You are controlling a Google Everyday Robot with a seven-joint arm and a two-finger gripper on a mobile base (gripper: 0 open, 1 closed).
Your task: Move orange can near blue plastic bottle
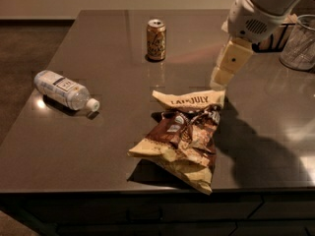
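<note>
Spreading across most of the view, the desk (pixel 98 48) is a broad slab with a dark brown, smooth, faintly glossy top that throws back soft highlights; its front edge is straight, with dark panels below.

The robot arm (pixel 256 9) enters from the upper right, a bulky rounded shell of white plastic with a small vented patch.

A crumpled snack bag (pixel 184 136) lies flat near the front middle of the desk. It is creased foil-like film in cream and brown, with printed lettering along its folded top edge.

The blue plastic bottle (pixel 61 88) lies on its side near the left edge. It is a clear ribbed cylinder with a pale label bearing a dark patch, and its white cap points toward the front right.

The end effector (pixel 220 77) hangs from the arm as blocky cream-tan segments with flat faces. It hovers over the desk to the right of the can and just above the bag's top edge. Nothing is seen in its hold, and how far open it is cannot be told from this angle.

The orange can (pixel 156 32) stands upright at the far middle of the desk. It is a slim orange-tan metal cylinder with pale swirls and a silver top, and it is well apart from the bottle.
</note>
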